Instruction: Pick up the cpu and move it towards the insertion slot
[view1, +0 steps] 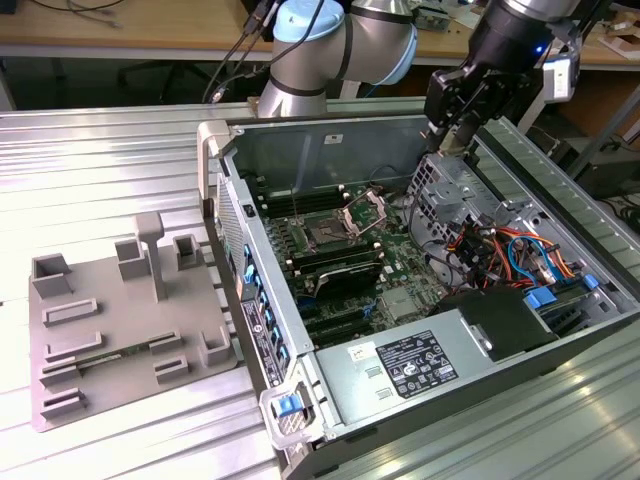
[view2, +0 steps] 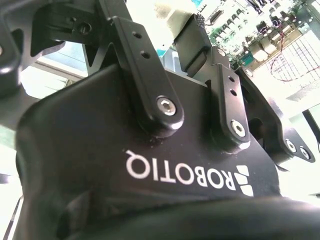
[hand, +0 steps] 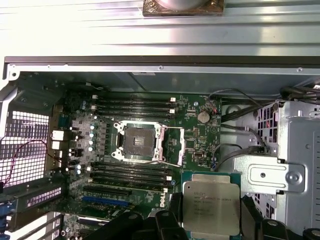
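Note:
In the first wrist view the cpu (hand: 210, 207), a flat square chip with a silvery top and a green rim, sits between two dark fingers (hand: 249, 215) that close on its sides. It hangs over the green board, off to one side of the insertion slot (hand: 137, 141), a dark square socket whose metal bracket stands open. In the exterior view my gripper (view1: 452, 128) hovers above the computer case's far right corner, high over the drive cage. The insertion slot (view1: 325, 236) lies lower and towards the exterior view's left of it.
The open computer case (view1: 232, 215) has tall side walls. A metal drive cage (view1: 448, 188), coloured cables (view1: 505, 250) and a power supply (view1: 410, 365) crowd its right side. Long black memory slots (hand: 132, 172) flank the socket. A grey tray (view1: 120, 330) with raised frames lies left of the case.

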